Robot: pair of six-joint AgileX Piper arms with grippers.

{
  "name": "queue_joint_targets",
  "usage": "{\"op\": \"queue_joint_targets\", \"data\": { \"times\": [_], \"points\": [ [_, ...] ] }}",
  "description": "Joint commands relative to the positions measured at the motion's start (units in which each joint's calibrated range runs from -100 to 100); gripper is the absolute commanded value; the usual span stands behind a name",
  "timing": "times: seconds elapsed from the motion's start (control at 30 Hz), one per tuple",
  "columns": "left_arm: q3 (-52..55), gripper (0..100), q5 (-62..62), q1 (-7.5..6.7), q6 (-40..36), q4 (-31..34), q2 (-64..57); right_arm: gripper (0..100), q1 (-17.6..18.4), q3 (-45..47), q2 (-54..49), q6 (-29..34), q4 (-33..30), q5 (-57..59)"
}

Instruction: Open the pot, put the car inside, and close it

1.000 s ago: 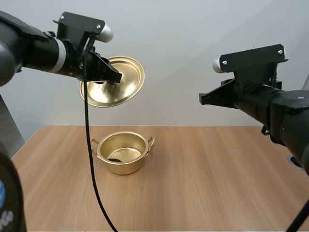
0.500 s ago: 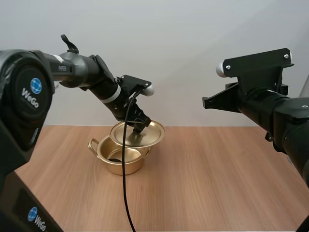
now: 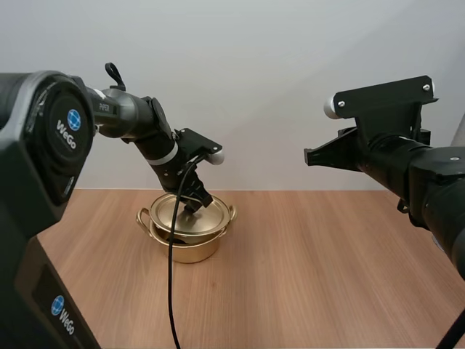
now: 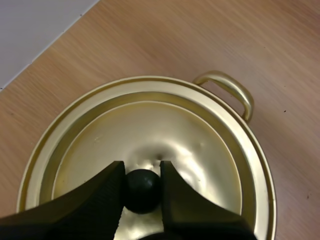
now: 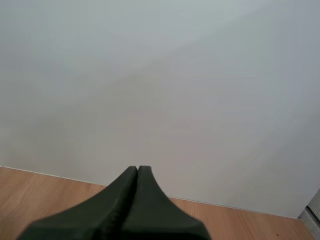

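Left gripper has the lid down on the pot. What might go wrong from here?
1. In the high view the gold metal lid looks tilted on the gold two-handled pot, with a dark gap at its near side; released like this, it may sit askew.
2. The left gripper is shut on the lid's small black round knob; lifting away before opening would probably drag the lid off.
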Motion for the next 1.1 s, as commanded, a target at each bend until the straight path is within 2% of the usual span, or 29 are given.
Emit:
{"op": "queue_joint_targets", "data": {
  "times": [0.0,0.33,0.53,0.83,0.87,0.93,1.03,1.07],
  "points": [
    [0.1,0,-0.3,0.16,0.0,-0.1,0.0,0,0.0,0.0,0.1,0.0,0.0,-0.1],
    [1.7,0,-1.0,2.15,0.5,-0.8,1.6,0,0.0,0.0,0.1,0.0,-0.6,-0.1],
    [6.2,0,-6.7,2.22,6.3,-9.3,1.8,0,0.0,0.0,0.1,0.0,-0.6,-0.1],
    [6.7,1,-6.0,2.22,6.7,-9.5,1.8,0,0.0,0.0,0.1,0.0,-0.6,-0.1],
    [6.7,6,-5.8,2.22,6.7,-9.5,1.8,0,0.0,0.0,0.1,0.0,-0.6,-0.1],
    [6.7,27,-5.0,2.22,6.7,-9.6,1.8,0,0.0,0.0,0.1,0.0,-0.6,-0.1],
    [6.7,70,-5.9,2.22,6.0,-10.4,1.5,0,0.0,0.0,0.1,0.0,-0.6,-0.1],
    [6.7,94,-6.1,2.22,6.0,-10.8,1.0,0,0.0,0.0,0.1,0.0,-0.6,-0.1]
  ]
}}
